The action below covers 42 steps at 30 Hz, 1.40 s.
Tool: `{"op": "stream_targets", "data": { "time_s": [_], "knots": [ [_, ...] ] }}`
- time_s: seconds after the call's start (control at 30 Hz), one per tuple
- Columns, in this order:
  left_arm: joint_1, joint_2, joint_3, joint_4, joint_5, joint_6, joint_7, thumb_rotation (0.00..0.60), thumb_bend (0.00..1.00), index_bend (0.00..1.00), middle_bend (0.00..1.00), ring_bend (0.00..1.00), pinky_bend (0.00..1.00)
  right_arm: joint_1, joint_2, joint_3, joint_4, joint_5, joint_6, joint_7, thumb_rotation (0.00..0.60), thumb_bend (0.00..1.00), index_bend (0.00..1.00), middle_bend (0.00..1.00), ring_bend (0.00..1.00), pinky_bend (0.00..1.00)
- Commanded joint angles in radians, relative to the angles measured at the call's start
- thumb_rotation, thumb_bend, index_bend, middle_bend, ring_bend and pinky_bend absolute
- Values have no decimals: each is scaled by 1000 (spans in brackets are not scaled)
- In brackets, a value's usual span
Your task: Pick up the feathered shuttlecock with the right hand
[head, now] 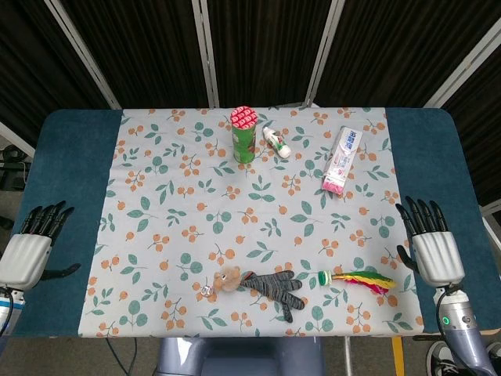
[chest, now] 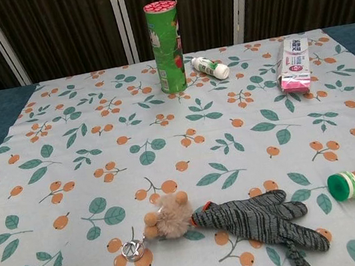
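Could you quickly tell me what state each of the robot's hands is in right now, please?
Left hand: open, fingers spread, holding nothing.
Right hand: open, holding nothing; the green-capped shuttlecock with red and yellow feathers lies untouched on the cloth.

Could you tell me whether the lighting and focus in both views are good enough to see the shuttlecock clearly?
Head view: even, soft light, no glare, faint shadows; the shuttlecock is sharp and whole, near the right hand. Chest view: also sharp and evenly lit, but the frame's right edge cuts off its feathers, leaving mainly the green base.
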Motion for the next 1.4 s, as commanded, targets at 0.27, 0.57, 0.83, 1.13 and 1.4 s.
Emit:
{"op": "stream_targets", "data": {
  "time_s": [0.27, 0.57, 0.83, 1.13, 1.4],
  "knots": [
    [1, -1, 0, 0, 1, 2, 2, 530, 113, 53, 0, 0, 0, -2, 2, 0, -3, 1, 0, -1, 600, 253, 78, 0, 0, 0],
    [-2, -2, -2, 2, -4, -4, 3, 529, 111, 54, 0, 0, 0, -6, 6, -1, -15, 4, 4, -18, 600, 252, 78, 0, 0, 0],
    [-5, -3, -5, -1, -10, -9, 9, 528, 115, 53, 0, 0, 0, -28, 35, -11, -56, 35, -4, -35, 600, 245, 83, 0, 0, 0],
    [-1, -7, -6, -4, -11, -2, 23, 528, 113, 53, 0, 0, 0, -62, 84, -49, -175, 63, -26, -98, 600, 245, 185, 0, 0, 0],
    [1, -9, -5, -3, -10, 4, 25, 531, 113, 53, 0, 0, 0, -71, 69, -103, -226, 29, -54, -186, 600, 244, 298, 26, 0, 0]
  ]
}}
